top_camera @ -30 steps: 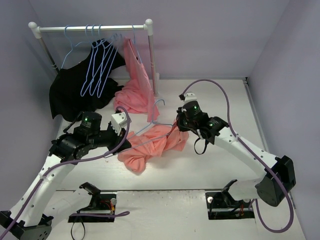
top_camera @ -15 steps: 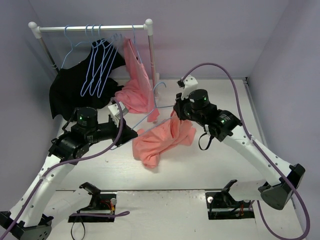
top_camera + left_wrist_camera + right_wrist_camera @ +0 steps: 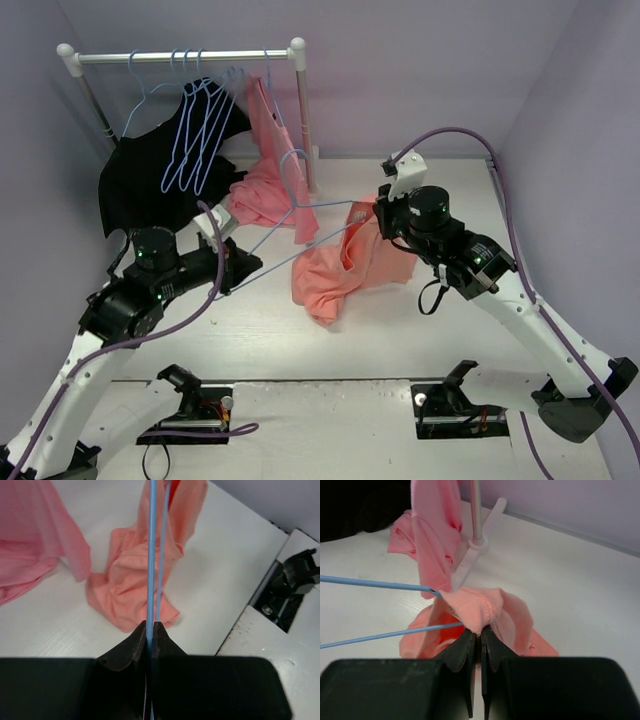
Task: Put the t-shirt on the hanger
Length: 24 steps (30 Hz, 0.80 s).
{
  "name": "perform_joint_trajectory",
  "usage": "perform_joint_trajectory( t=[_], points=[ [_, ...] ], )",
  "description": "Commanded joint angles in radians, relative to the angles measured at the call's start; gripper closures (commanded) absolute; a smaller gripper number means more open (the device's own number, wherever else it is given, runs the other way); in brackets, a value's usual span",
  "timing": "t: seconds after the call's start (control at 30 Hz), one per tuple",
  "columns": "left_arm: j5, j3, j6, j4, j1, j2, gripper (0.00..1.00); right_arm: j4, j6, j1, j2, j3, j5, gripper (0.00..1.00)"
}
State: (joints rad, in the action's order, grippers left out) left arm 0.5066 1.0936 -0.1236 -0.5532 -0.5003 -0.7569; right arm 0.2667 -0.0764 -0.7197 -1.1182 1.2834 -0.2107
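Slippage at the two pinch points is judged the main risk. Nearest, the left gripper is seen clenched on one end of the hanger, with the thin blue wire held only between narrow fingertips. The wire could be twisted in that grip by the weight of cloth at its far end, and the hanger would then be rolled out of plane.

Beyond it, the t-shirt is draped from the hanger's other end above the table. Its lower folds are hung down to or close to the surface; whether they touch cannot be told. The right gripper is clamped on a bunched edge of that shirt, right where one wire arm enters the cloth. Only a small fold is caught, so it could be pulled free if the arms are drawn apart, and the shirt would be dropped. It cannot be told whether the wire has been passed through the neck opening or a sleeve; if the wrong one, the shirt would be left lopsided.

Farther back, the second pink garment and the rack post are found close behind the hanger, so it could be snagged on either if swung rearward
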Motion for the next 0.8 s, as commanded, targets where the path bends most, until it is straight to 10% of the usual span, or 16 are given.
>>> perform_joint_trajectory(
  t=[0.0,0.77],
  points=[
    [-0.171,0.001,-0.039,0.047,-0.003,0.092,1.00,-0.057,-0.012,0.006,0.011,0.007,-0.063,1.00],
    [-0.017,0.005,0.091,-0.163,-0.003,0.113,1.00,-0.047,0.060,0.042,-0.067,0.032,0.083,1.00]
  ],
)
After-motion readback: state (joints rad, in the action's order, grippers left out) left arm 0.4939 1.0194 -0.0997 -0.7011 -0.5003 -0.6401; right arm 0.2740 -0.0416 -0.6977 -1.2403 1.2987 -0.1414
